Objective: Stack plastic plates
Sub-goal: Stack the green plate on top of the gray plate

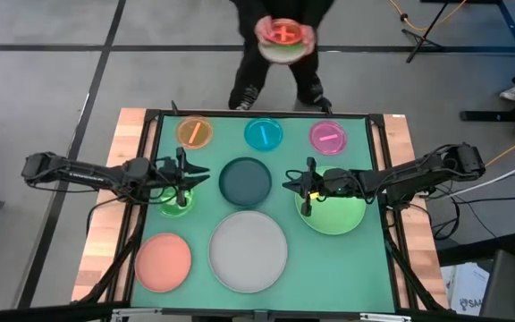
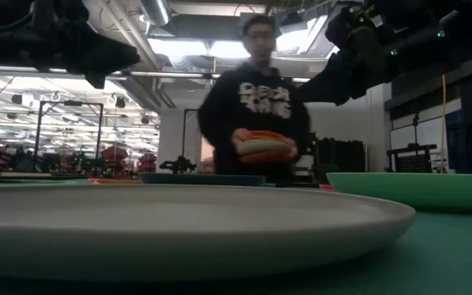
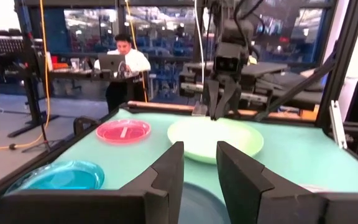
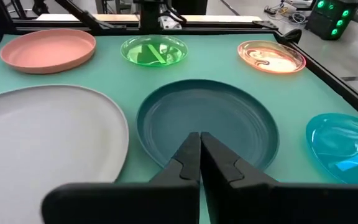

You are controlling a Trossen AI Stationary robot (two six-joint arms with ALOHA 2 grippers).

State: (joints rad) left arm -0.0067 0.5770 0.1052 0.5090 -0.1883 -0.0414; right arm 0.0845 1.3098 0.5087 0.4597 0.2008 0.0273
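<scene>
Right gripper (image 4: 199, 163) is pinched shut on nothing, hovering over the big light green plate (image 1: 333, 215); left gripper (image 3: 199, 177) is slightly parted above the small translucent green plate (image 1: 176, 202). Farther out sit the teal plate (image 4: 207, 124), then the cyan plate (image 1: 264, 134). Plates look light, stiff and slick, so I'd grab them by the rim.
</scene>
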